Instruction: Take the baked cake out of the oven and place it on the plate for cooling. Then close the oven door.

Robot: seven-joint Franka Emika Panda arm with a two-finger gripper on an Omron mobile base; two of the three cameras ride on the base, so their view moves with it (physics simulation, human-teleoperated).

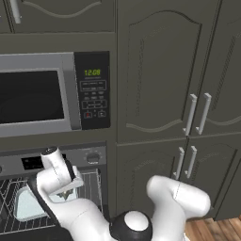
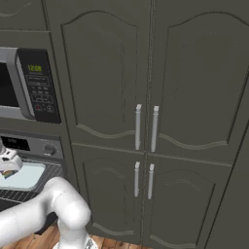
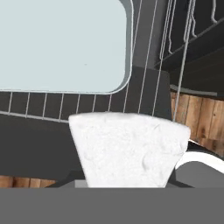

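Above oven, microwave; beside, cabinets.

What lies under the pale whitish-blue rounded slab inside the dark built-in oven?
The pale whitish-blue rounded slab lies on a wire rack of thin metal bars, seen past its edges. The bars directly beneath it are covered by it.

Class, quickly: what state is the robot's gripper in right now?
Gripper: closed on a white wedge-shaped piece.
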